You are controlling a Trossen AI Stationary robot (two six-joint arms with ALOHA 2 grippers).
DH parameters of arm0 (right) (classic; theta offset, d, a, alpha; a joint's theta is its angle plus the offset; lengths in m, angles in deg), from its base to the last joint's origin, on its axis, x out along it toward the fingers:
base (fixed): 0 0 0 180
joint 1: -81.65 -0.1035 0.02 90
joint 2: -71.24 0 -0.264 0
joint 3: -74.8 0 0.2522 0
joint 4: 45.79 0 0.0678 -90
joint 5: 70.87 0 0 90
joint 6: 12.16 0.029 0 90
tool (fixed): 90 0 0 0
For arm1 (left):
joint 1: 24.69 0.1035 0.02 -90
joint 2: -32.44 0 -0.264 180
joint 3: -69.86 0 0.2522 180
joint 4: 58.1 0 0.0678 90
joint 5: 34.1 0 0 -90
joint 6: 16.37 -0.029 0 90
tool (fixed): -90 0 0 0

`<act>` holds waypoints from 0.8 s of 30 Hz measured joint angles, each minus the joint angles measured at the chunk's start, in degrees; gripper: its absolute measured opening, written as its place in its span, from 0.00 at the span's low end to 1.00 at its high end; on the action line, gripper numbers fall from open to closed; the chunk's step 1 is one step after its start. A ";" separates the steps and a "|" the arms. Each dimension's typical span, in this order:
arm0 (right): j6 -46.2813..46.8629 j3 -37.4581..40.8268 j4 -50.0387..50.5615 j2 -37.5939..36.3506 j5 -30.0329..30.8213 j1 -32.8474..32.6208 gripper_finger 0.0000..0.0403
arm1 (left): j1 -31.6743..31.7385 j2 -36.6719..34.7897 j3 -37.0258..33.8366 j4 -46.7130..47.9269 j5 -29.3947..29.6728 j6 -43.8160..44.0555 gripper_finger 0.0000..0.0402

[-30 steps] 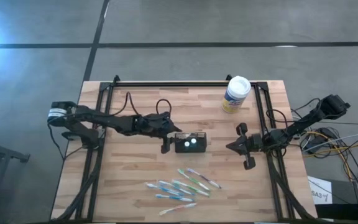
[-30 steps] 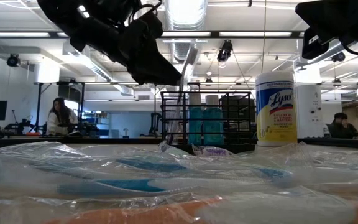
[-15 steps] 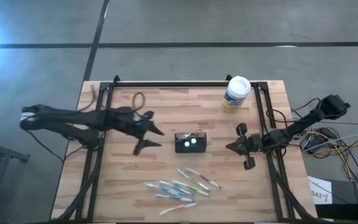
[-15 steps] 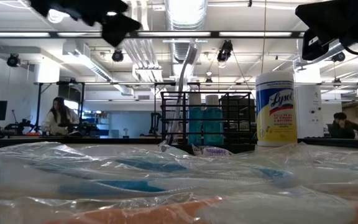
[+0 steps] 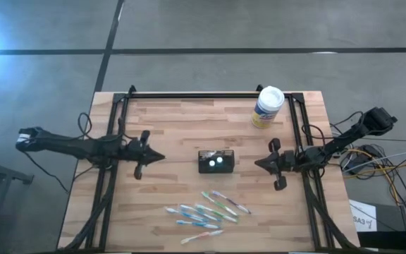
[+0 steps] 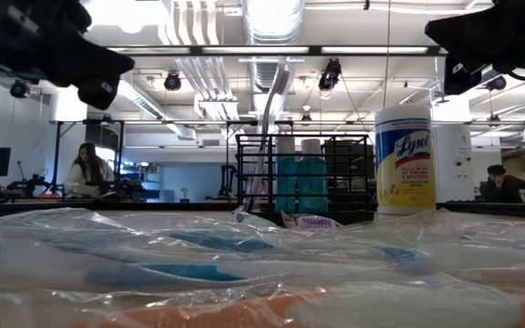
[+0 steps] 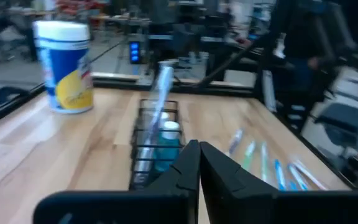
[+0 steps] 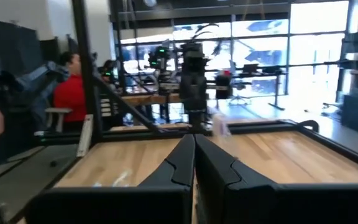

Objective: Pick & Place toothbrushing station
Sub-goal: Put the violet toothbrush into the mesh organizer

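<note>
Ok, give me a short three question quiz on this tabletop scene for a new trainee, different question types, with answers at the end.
1. True or false: the left gripper is shut on the toothbrushing station.
2. Multiple choice: where do the loose toothbrushes lie in the high view?
A. Beside the wipes canister
B. On the table between the station and the near edge
C. Inside the right gripper
3. Fill in: both grippers are ____, one on each side of the station.

Key
1. False: it is shut on nothing, apart from the station.
2. B
3. shut
</note>
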 joint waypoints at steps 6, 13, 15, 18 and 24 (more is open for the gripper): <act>-0.10 0.02 -0.04 0.00 1.98 0.04 0.02 | 0.00 -5.40 -3.19 -0.07 -4.97 -3.19 0.01; 0.49 0.02 2.45 0.00 1.98 0.02 0.02 | 0.00 -9.54 -7.18 -0.11 -4.56 -2.89 0.02; 1.00 0.02 2.64 0.00 2.01 0.02 0.02 | 0.00 -10.33 -7.84 -0.15 -4.27 -2.79 0.01; 2.61 0.02 2.33 0.00 2.03 0.02 0.02 | 0.00 -10.83 -7.82 -0.15 -1.95 -2.31 0.01; 3.72 -1.77 3.09 0.00 2.03 -0.02 0.02 | 0.02 -11.49 -3.88 -3.28 -0.40 -5.11 0.03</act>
